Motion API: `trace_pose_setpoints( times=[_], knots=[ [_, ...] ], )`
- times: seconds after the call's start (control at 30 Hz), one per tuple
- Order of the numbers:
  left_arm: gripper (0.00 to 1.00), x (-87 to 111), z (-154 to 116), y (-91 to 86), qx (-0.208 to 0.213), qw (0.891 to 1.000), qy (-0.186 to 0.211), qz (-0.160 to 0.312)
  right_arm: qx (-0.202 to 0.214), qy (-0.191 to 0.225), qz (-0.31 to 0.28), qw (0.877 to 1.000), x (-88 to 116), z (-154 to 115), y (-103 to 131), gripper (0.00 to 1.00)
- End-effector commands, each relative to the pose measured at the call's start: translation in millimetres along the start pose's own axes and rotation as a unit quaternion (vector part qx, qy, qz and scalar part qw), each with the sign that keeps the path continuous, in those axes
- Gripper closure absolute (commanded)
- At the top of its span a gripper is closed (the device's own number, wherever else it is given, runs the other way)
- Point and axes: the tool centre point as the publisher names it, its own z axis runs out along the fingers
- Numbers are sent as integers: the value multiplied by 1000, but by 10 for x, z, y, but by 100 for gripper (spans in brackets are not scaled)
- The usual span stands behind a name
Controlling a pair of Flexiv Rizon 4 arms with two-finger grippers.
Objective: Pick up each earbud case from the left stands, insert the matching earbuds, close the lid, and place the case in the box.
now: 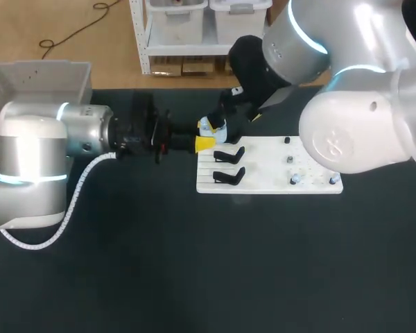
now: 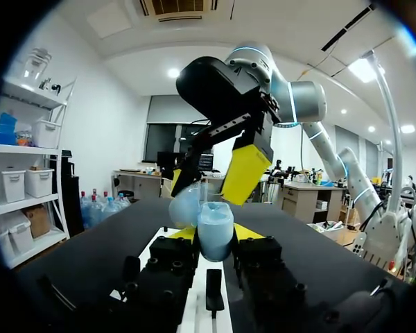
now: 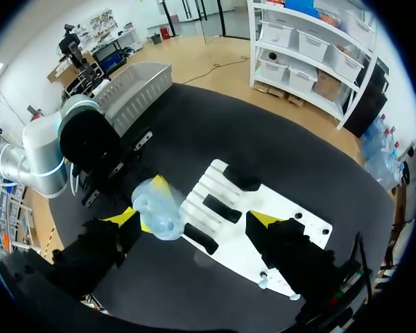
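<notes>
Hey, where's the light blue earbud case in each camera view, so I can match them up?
Head view: the earbud case is just beyond the white board's far left corner.
Left wrist view: held in the left gripper, above the white board.
Right wrist view: just ahead of the right gripper, off the white board's edge.
Shared landmark: the white board with its black stands.

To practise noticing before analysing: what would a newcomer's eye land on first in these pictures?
The pale blue earbud case, lid seemingly open, sits gripped in the left claw over the dark table. The right claw hangs open close beside it. Next to them lies a white board carrying black stands.
</notes>
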Motion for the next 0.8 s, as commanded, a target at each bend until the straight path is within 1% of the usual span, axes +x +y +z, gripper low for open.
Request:
trace_pose_setpoints(
  times=[0.03,0.13,0.27,0.47,0.6,0.8],
  knots=[
    [100,1,0,-8,-1,1000,0,1,6,-7,2,1000,-11,-55,-27,0],
    [100,1,0,-8,-1,1000,0,1,7,-20,-2,1000,-34,-129,-35,0],
    [100,1,0,-8,-1,1000,0,1,14,-43,-17,999,-41,-301,-57,0],
    [100,-42,-8,-27,-2,999,-14,35,49,-62,-54,995,32,-606,-149,0],
    [100,-64,-14,-36,-2,998,-20,54,66,-51,-56,995,156,-740,-314,0],
    [100,-67,-1,-55,4,998,-14,66,86,-14,-49,995,401,-832,-596,0]
  ],
)
